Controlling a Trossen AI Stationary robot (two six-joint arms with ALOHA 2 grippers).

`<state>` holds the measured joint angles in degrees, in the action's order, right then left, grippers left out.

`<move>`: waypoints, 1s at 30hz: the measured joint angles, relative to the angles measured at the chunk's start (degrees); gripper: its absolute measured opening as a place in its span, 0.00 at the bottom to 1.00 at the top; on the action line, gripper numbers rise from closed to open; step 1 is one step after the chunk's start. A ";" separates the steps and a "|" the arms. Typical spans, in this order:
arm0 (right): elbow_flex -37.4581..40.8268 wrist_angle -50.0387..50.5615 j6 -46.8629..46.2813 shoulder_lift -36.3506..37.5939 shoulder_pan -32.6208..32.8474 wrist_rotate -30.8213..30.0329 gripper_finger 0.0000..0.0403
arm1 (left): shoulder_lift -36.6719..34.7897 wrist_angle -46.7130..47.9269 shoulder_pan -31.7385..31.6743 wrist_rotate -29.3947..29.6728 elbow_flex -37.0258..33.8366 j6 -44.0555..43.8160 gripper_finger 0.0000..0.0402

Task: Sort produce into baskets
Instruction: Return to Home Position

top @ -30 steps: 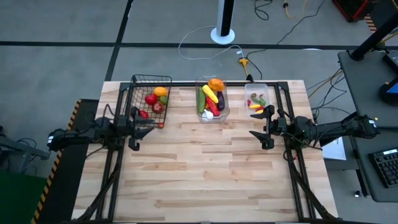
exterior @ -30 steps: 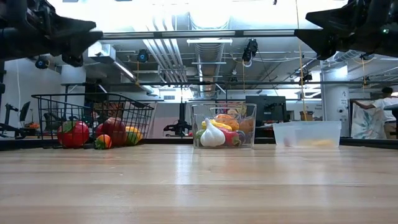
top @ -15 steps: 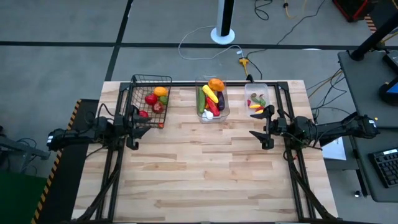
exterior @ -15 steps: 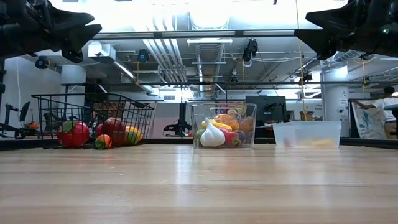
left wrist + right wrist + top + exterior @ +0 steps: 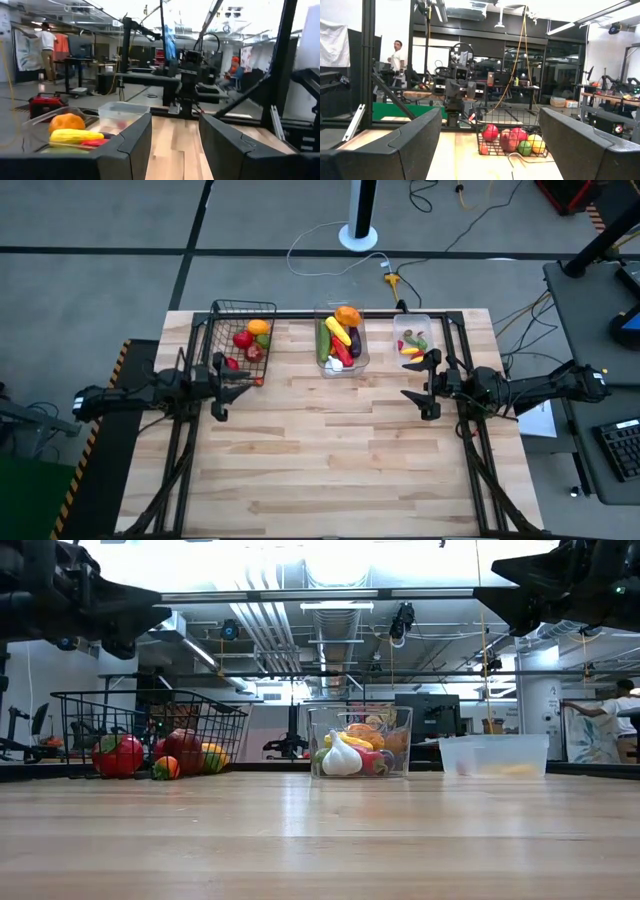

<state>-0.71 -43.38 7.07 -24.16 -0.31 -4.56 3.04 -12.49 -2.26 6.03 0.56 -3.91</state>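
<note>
Left claw (image 5: 221, 388) is hovering partly closed and empty just nearside of the black wire basket (image 5: 243, 305), right claw (image 5: 427, 385) (open, empty) waiting near the shallow bin (image 5: 412, 317).

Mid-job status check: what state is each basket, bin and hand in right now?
black wire basket: upright, holding red, orange and green produce.
taller clear bin: upright, packed with mixed pieces, white garlic against its front wall.
shallow clear bin: upright, a few pieces inside.
left hand: partly closed, empty, raised beside the wire basket.
right hand: open, empty, raised near the shallow bin.
</note>
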 joint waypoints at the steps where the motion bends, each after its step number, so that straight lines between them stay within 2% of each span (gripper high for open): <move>1: 0.00 0.00 0.00 0.00 -0.01 0.00 0.81 | -0.02 0.16 0.00 -0.12 0.00 0.37 0.37; 8: 0.00 0.00 0.00 0.00 0.01 0.00 0.81 | -0.85 4.49 -0.04 -5.91 -0.02 1.08 0.37; 15: 0.00 0.00 0.01 0.00 0.00 0.00 0.81 | -3.09 5.79 -0.11 -5.40 -0.02 1.27 0.37; 30: 0.00 0.02 0.00 0.00 -0.01 0.00 0.81 | -3.05 7.26 -0.37 -5.55 -0.04 2.66 0.37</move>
<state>-0.71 -43.35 7.07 -24.16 -0.31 -4.56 -0.01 -5.23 -2.63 0.49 0.51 -1.25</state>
